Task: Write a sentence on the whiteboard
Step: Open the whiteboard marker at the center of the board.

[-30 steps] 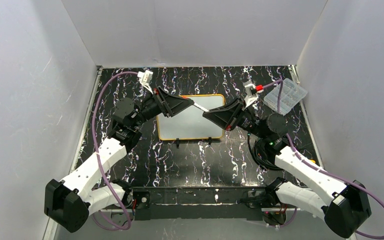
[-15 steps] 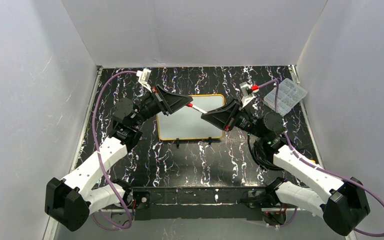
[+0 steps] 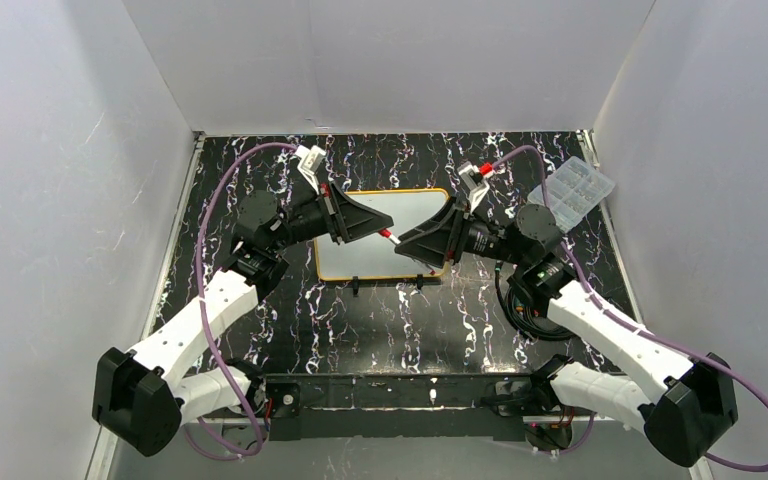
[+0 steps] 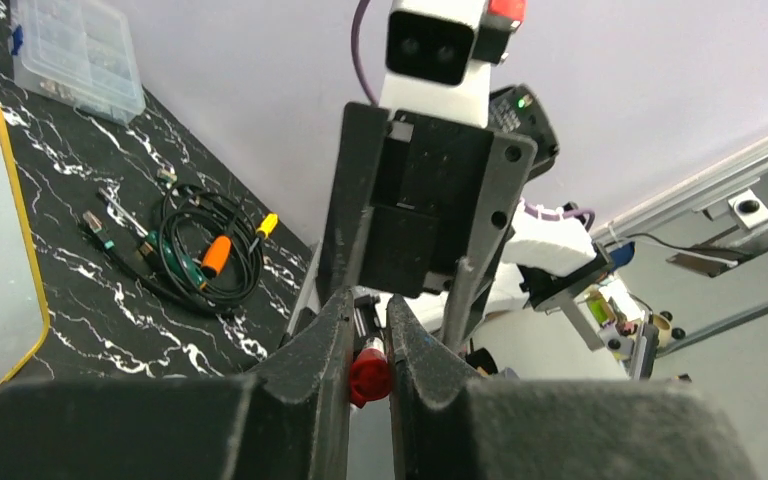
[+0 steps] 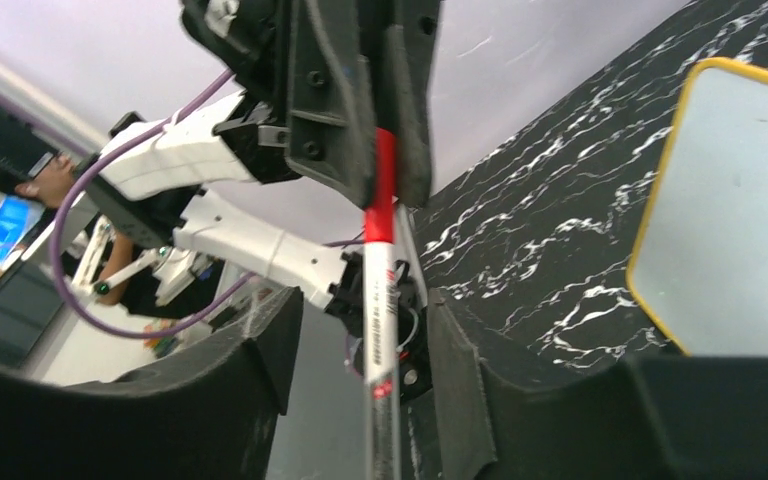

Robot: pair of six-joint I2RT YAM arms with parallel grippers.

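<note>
the red-capped marker (image 5: 380,290) is held in the air between the two tools, above the whiteboard (image 3: 360,260). the left gripper (image 4: 368,320) is closed narrow on the marker's red cap end, and the red end is seen pinched between its fingers in the left wrist view. the right gripper (image 5: 360,335) is spread wide. the white barrel runs through the gap between its fingers, and no contact with either finger is seen. the marker is therefore judged to be carried by the left gripper alone.

the marker's long axis is laid along the line from one gripper to the other, with the cap end toward the left and the barrel toward the right, and the tools are set nose to nose. the whiteboard is laid flat below both tools, and no writing is made out on its bare surface. the coming move, whether uncapping or handover, is judged to turn on that shared axis. any pull off the barrel's line may lever the marker out of the narrow grip.
</note>
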